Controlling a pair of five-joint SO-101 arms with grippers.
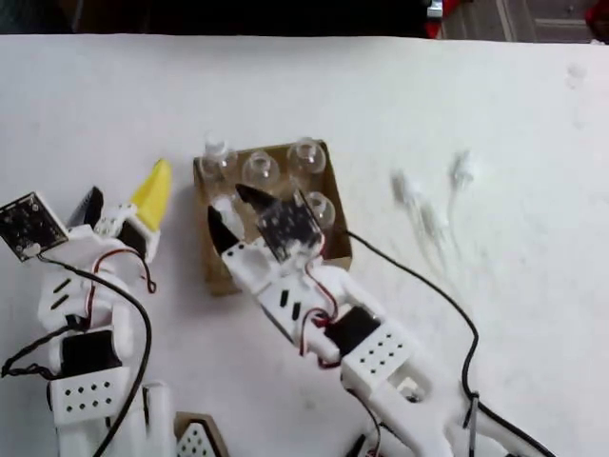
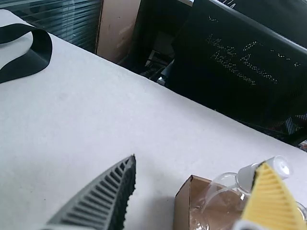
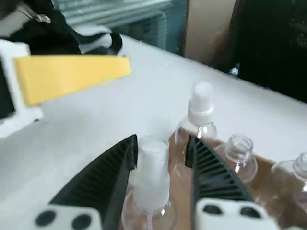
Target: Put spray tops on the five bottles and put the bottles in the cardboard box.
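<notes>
The cardboard box (image 1: 335, 246) stands mid-table with several clear bottles in it. One bottle (image 1: 217, 158) at the far left corner wears a white spray top (image 3: 201, 99). Others (image 1: 306, 156) (image 3: 238, 149) have bare necks. My right gripper (image 1: 226, 200) hangs over the box's left side, open, its black fingers (image 3: 211, 167) flanking a white spray top (image 3: 152, 160) that sits on a bottle. A narrow gap shows on one side. My left gripper (image 1: 128, 181) is left of the box, open and empty, with a yellow finger (image 2: 268, 196) and a grey one.
Three loose spray tops (image 1: 419, 205) lie on the white table to the right of the box, one (image 1: 463, 169) farther back. In the left wrist view the box corner (image 2: 184, 201) and the capped bottle (image 2: 225, 189) sit close ahead. Dark furniture stands beyond the far table edge.
</notes>
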